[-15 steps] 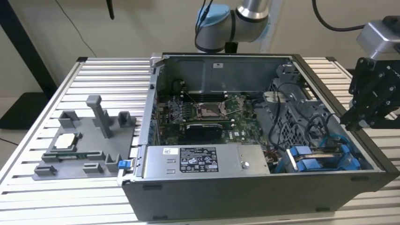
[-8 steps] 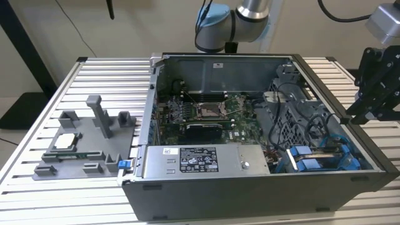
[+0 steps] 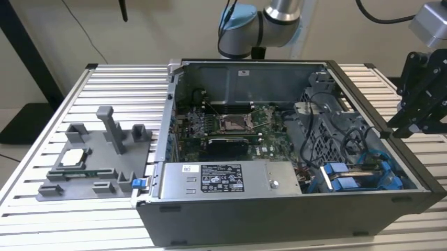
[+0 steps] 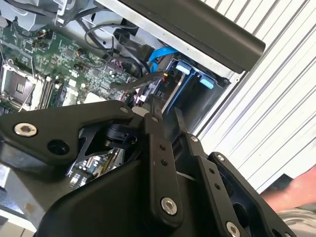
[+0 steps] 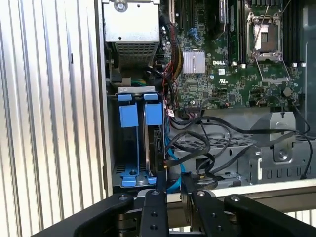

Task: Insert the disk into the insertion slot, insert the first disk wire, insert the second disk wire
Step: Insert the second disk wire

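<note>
The disk stands on edge inside the insertion slot, its blue carrier tabs at the slot's mouth. In the exterior view the same blue tabs lie in the case's near corner on the exterior view's right. A blue wire and black wires run beside the disk's far end; whether any is plugged in is hidden. My gripper hangs outside the case, above its wall on the exterior view's right. Its black fingers are shut, with nothing between them. In the second wrist view the gripper points toward the blue tabs.
The open case sits on a slatted metal table. A grey labelled power-supply box lies along the case's front, the motherboard behind it. A grey fixture with small parts stands on the exterior view's left.
</note>
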